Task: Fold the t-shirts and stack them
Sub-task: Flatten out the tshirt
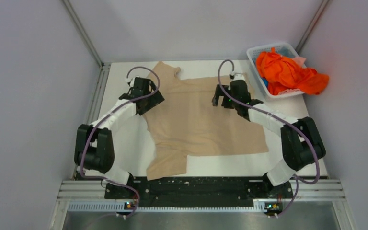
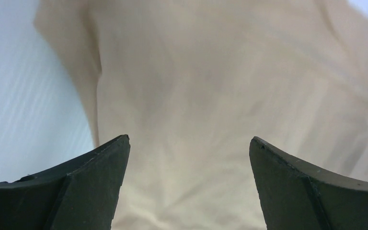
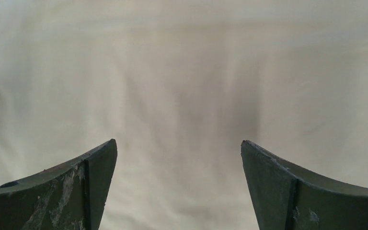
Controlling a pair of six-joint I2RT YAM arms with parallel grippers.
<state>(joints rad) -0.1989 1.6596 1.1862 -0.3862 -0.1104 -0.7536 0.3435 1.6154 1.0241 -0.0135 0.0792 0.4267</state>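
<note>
The white bench (image 1: 230,165) carries one tan shirt (image 1: 201,120), spread open across its middle between the two arms. By the look of it, this is thin, soft knit: light, limp, with no stiffness to hold a fold, so it should drape and drag rather than slide cleanly. It is best pinched at an edge or corner, a sleeve seam or the hem, with both tools lifting together so the cloth stays taut. It seems to lie sideways, one sleeve reaching to the far edge, the other crumpled toward the near edge, and the straight hem on the right. The body is mostly flat with faint wrinkles. At the far right a white basket (image 1: 256,49) holds a bunched orange heap (image 1: 290,72), probably more shirts. The left tool (image 2: 189,143) hovers near the shirt's left edge, jaws apart, gripping nothing. The right tool (image 3: 179,143) hangs over the body, jaws likewise apart.
</note>
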